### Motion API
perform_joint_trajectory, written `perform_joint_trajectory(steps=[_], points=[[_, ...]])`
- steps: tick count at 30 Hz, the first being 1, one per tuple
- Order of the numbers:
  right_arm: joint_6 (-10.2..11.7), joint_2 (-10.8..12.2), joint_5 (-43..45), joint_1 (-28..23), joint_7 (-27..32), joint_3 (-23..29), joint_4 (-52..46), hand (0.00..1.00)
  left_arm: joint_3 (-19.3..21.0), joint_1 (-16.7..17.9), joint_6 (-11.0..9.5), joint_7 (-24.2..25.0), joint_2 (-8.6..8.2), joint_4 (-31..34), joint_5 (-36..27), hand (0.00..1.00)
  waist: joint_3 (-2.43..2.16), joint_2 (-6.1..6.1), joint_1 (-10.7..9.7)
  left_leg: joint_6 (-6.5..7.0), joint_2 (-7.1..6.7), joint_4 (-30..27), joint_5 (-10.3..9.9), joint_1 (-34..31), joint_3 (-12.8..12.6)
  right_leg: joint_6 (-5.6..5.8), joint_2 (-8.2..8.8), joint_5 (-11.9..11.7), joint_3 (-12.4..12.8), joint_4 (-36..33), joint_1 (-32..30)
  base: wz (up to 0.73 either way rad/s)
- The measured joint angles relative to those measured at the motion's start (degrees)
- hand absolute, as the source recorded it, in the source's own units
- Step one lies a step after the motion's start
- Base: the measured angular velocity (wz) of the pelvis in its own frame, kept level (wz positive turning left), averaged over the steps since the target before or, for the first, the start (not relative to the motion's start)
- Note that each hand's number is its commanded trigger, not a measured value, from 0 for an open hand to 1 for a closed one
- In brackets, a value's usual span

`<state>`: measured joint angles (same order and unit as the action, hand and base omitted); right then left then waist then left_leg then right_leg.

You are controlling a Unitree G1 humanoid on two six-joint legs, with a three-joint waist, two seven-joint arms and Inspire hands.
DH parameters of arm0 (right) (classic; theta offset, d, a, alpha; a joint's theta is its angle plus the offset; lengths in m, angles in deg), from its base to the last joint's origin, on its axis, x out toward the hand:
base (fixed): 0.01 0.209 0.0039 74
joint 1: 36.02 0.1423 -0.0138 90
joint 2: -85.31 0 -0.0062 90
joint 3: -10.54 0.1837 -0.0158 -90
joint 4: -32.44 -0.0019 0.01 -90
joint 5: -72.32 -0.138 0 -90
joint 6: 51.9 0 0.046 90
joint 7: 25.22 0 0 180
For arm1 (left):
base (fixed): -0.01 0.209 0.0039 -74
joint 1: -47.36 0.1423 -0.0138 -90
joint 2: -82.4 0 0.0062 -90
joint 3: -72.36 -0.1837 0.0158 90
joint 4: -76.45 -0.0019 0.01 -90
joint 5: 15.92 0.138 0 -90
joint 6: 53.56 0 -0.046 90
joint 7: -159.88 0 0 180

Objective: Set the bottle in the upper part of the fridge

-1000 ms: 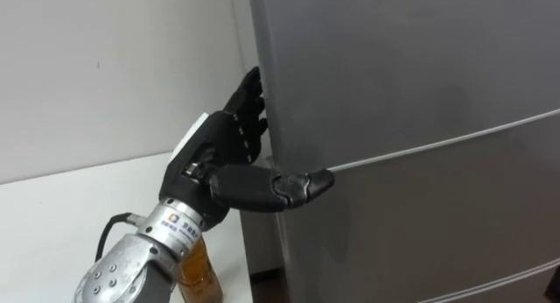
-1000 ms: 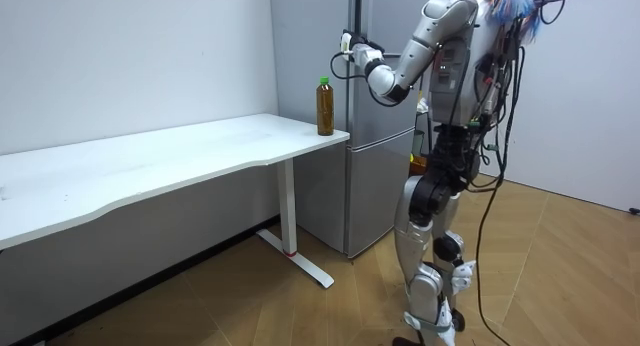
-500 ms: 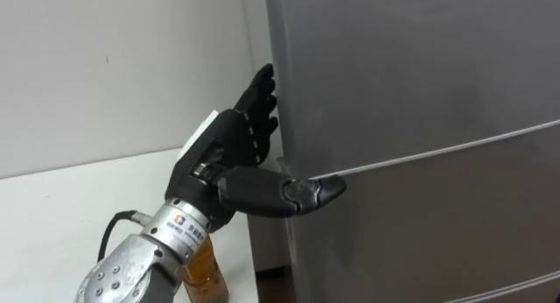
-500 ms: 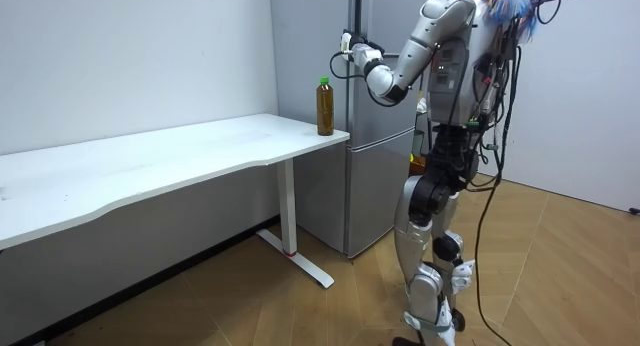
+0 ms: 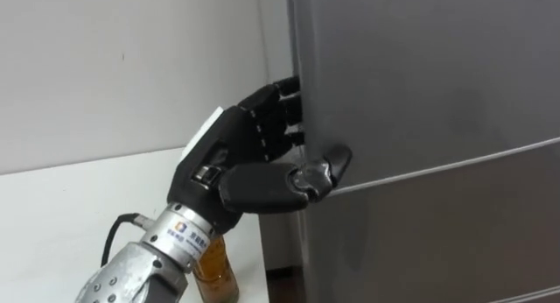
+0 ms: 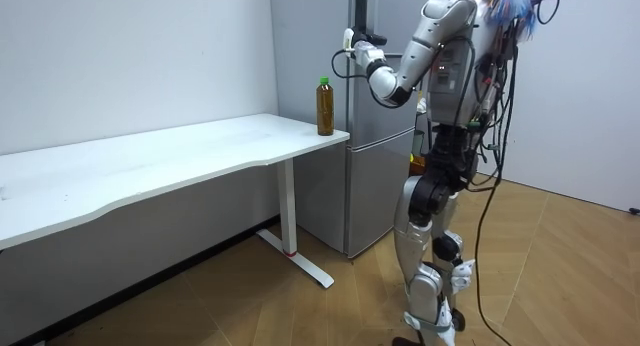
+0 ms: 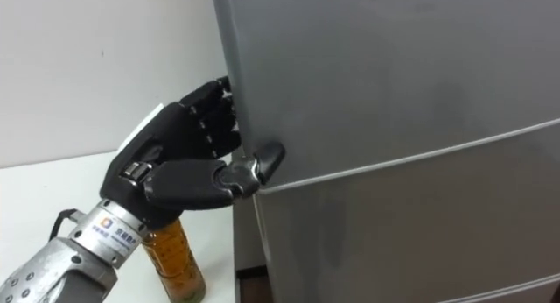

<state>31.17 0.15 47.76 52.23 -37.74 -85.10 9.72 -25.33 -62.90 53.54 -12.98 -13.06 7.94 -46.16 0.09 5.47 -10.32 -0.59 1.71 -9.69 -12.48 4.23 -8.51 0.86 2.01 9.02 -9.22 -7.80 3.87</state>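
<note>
Eye views: fingers of my left robot hand (image 5: 234, 152) hook round the upper door (image 5: 420, 66) edge, thumb bent on its front; a second ago they were straight. Under my wrist the bottle (image 5: 216, 270) stands on the desk (image 5: 70, 198). Room view: I face the fridge (image 6: 375, 186), with the bottle at the desk's corner beside it.

Long white table (image 6: 150, 166) set against a pale wall (image 6: 130, 56), resting on a white leg (image 6: 288, 211) with a flat foot; below and beyond, a wooden floor (image 6: 560, 286).
</note>
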Motion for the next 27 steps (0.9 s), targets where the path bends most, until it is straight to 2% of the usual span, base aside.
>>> perform_joint_trajectory(steps=[2, 4, 9, 13, 18, 21, 22, 23, 25, 27], points=[[0.01, 0.01, -0.01, -0.11, 0.00, 0.08, 0.00, 0.00, 0.12, 0.23, -0.01, -0.10, -0.45, 0.00, 0.01, 0.73, 0.00, 0.00, -0.02, 0.00, -0.03, 0.00, 0.00, 0.00, 0.02, 0.00, 0.01, 0.00, -0.05, 0.01, -0.02, 0.00], [0.00, 0.00, 0.01, -0.11, 0.00, 0.13, -0.03, 0.00, 0.10, 0.33, -0.07, -0.03, -0.47, 0.07, 0.01, 0.58, 0.00, -0.01, -0.04, 0.01, -0.02, 0.00, 0.01, 0.02, 0.02, 0.00, 0.01, 0.00, -0.14, 0.00, 0.01, 0.00], [-0.03, 0.00, 0.02, -0.16, -0.02, 0.10, -0.18, 0.00, -0.12, 0.60, -0.42, 0.87, -0.75, 0.10, -0.43, 0.55, -0.02, -0.10, -0.06, 0.02, -0.02, 0.00, 0.01, 0.11, 0.00, 0.01, 0.02, 0.00, -0.23, -0.04, 0.08, 0.00], [0.11, 0.00, -0.04, -0.40, -0.02, 0.07, -0.46, 0.00, -1.18, 2.71, -1.76, 0.89, -2.34, 0.41, -1.60, 0.53, 0.02, -0.19, -0.04, 0.05, -0.01, 0.00, 0.03, 0.31, -0.13, 0.01, 0.02, 0.00, -0.24, -0.08, 0.20, -0.01], [1.04, 0.01, -0.25, -0.42, 0.01, 0.04, -0.01, 0.00, -1.45, 3.08, -2.12, 0.83, -2.81, 0.37, -1.63, 0.47, 0.13, -0.36, -0.04, 0.25, 0.00, 0.00, 0.16, 0.31, -0.16, 0.04, 0.01, 0.01, -0.19, 0.01, 0.18, 0.00], [1.14, 0.02, -0.25, -0.42, 0.01, 0.05, -0.01, 0.00, -1.62, 3.24, -2.12, 0.83, -3.14, 0.37, -1.63, 0.33, 0.15, -0.47, -0.05, 0.27, -0.02, -0.01, 0.17, 0.30, -0.19, 0.07, 0.02, 0.04, -0.17, 0.09, 0.19, 0.00], [1.15, 0.03, -0.25, -0.42, 0.02, 0.05, -0.01, 0.00, -1.68, 3.26, -2.13, 0.85, -3.30, 0.38, -1.64, 0.24, 0.15, -0.51, -0.05, 0.27, -0.03, -0.01, 0.17, 0.29, -0.19, 0.09, 0.04, 0.05, -0.18, 0.09, 0.19, 0.00], [1.15, 0.03, -0.24, -0.42, 0.02, 0.05, -0.01, 0.00, -1.70, 3.26, -2.15, 0.90, -3.38, 0.38, -1.68, 0.11, 0.15, -0.54, -0.05, 0.27, -0.04, -0.01, 0.17, 0.29, -0.20, 0.10, 0.04, 0.05, -0.18, 0.09, 0.19, 0.00], [1.17, 0.03, -0.25, -0.42, 0.05, 0.05, -0.01, 0.00, -2.01, 3.26, -2.85, 2.15, -3.35, 0.38, -1.75, 0.00, 0.16, -0.70, -0.06, 0.27, -0.05, -0.01, 0.17, 0.28, -0.20, 0.11, 0.05, 0.06, -0.17, 0.11, 0.19, 0.00], [1.21, 0.03, -0.25, -0.42, 0.17, 0.04, -0.01, 0.00, -2.51, 3.26, -3.65, 3.08, -3.26, 0.39, -1.75, 0.00, 0.16, -0.83, -0.05, 0.27, -0.07, -0.01, 0.17, 0.26, -0.20, 0.12, 0.08, 0.07, -0.18, 0.11, 0.18, 0.00]])
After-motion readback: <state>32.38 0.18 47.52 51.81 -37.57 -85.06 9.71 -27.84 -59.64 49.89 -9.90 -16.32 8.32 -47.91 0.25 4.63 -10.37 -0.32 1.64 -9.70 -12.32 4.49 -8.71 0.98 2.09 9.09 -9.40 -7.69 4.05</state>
